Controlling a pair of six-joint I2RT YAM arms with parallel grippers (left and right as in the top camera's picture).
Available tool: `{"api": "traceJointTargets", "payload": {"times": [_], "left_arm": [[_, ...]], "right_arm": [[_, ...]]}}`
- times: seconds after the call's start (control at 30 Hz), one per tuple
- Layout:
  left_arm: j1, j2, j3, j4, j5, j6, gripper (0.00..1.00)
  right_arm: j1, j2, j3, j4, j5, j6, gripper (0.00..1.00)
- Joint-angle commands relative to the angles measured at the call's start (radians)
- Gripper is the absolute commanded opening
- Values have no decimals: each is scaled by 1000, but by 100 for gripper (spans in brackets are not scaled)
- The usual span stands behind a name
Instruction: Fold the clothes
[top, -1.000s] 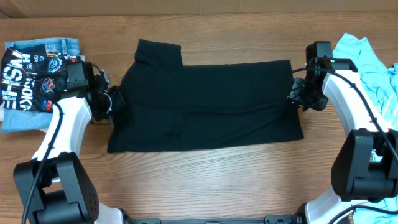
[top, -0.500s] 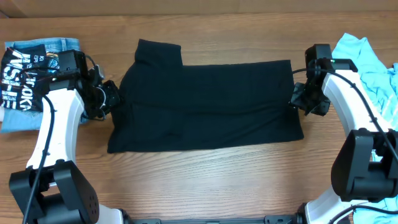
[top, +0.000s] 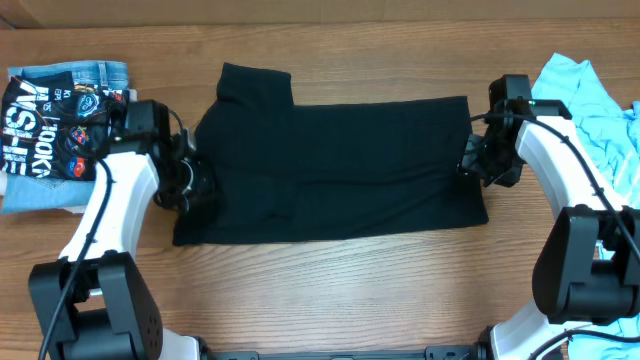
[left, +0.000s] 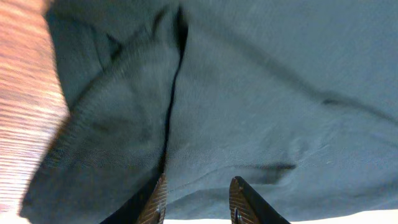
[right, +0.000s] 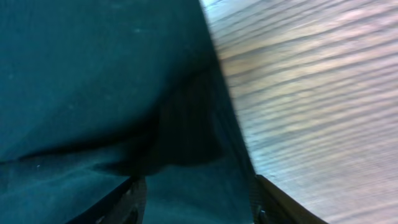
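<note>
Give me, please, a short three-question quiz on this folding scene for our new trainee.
1. True or false: the black T-shirt lies on the table between the two grippers.
2. Which gripper is at the shirt's edge nearest the light blue garment? A) left gripper B) right gripper
3. Fill in: in the left wrist view, the fingertips show fabric in the gap between them, so the jaws stand ____.

Key
1. True.
2. B: the right gripper; the left gripper is at the opposite edge, near the printed garment.
3. open.
</note>
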Motion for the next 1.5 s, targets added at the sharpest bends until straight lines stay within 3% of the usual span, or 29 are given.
{"api": "traceJointTargets", "payload": {"times": [0.0,0.27,0.43,0.67,0.87,1.0,1.13,1.27,1.47], "left_arm": [[-18,-13,-44,26,-13,26,35],[-44,-13,-108,190,-28,26,41],[-44,-13,-145,255,-55,17,42],[-44,-13,-161,242,-71,7,42],[-44,-13,-161,234,-72,7,42],[-44,-13,-161,233,-71,7,41],[-44,-13,-161,230,-71,7,41],[-44,-13,-161,228,-71,7,41],[-44,-13,-161,226,-71,7,41]], "right_arm": [[-6,18,-31,28,-55,-31,56],[-7,37,-109,306,-16,-23,56],[-7,49,-135,417,143,105,50],[-8,53,-134,251,134,106,60],[-8,53,-134,41,44,95,61],[-8,53,-135,-5,43,95,61],[-8,53,-135,-7,43,95,45],[-8,53,-135,-10,44,94,18],[-8,53,-135,-77,138,96,14]]}}
